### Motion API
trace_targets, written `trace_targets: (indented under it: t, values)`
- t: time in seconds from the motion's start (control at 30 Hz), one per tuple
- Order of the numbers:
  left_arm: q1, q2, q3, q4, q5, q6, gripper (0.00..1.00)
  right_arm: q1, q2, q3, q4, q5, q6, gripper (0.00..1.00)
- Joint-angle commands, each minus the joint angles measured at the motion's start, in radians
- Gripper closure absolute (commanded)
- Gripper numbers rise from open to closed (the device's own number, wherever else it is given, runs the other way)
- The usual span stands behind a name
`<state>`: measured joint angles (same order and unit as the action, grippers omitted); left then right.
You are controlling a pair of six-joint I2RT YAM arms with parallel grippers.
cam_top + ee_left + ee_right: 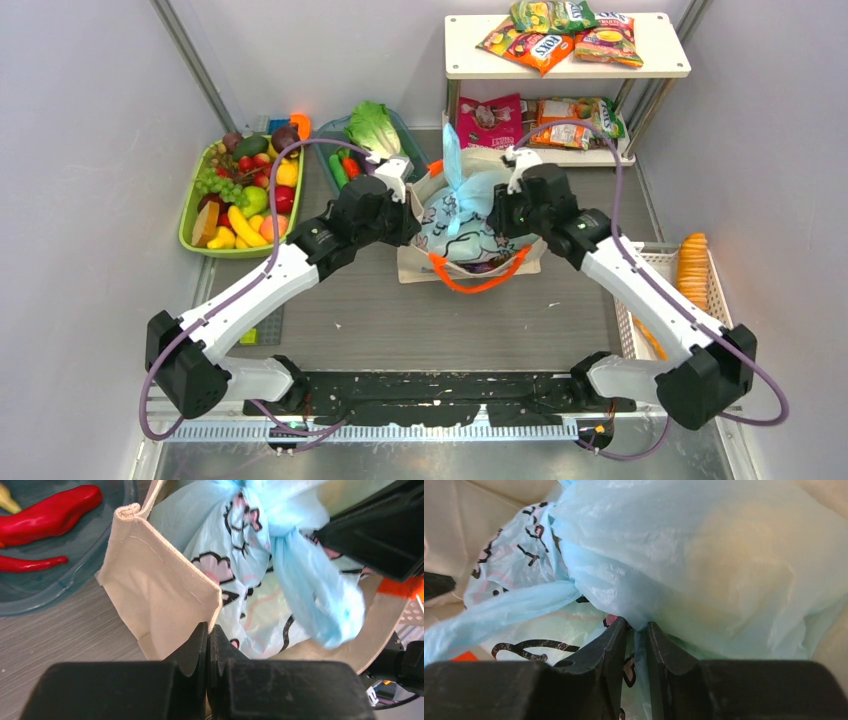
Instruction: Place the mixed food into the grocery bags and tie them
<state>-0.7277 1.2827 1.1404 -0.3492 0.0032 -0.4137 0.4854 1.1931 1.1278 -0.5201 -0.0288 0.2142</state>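
Here, your left gripper (207,630) is closed at the canvas tote (160,590) rim, and your right gripper (636,630) is partly open at the light-blue plastic bag (704,555). That bag looks knotted and sits inside the tote. Beyond, snack packets (540,45) and a cabbage (373,125) lie unbagged.

Closed jaws touch canvas tote (165,595) holding knotted blue bag (295,575).

Your left arm (262,285) and right arm (640,290) look alike, each built of smooth white link shells set between bulky black joint housings. A purple cable (618,200) loops along each one from base to wrist. Your left tool (207,630) and right tool (636,630) end in matte black, wedge-shaped fingers, lightly scuffed.
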Motion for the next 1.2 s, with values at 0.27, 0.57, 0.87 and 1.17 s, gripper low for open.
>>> trace_targets:
  t: [0.27, 0.57, 0.87, 1.17]
  values:
    - [0.005, -0.066, 0.054, 0.016, 0.005, 0.012, 1.00, -0.038, 0.196, -0.049, 0.074, -0.033, 0.064, 0.69]
    - [0.005, -0.065, 0.091, -0.029, -0.059, 0.036, 1.00, 0.005, 0.080, 0.204, -0.130, 0.006, -0.036, 0.56]
    - [0.005, -0.052, 0.099, -0.023, -0.072, 0.035, 1.00, 0.074, 0.151, 0.237, -0.101, 0.017, -0.025, 0.53]
    - [0.005, -0.054, 0.106, -0.039, -0.102, 0.055, 1.00, 0.029, 0.413, 0.228, -0.007, 0.151, 0.039, 0.55]
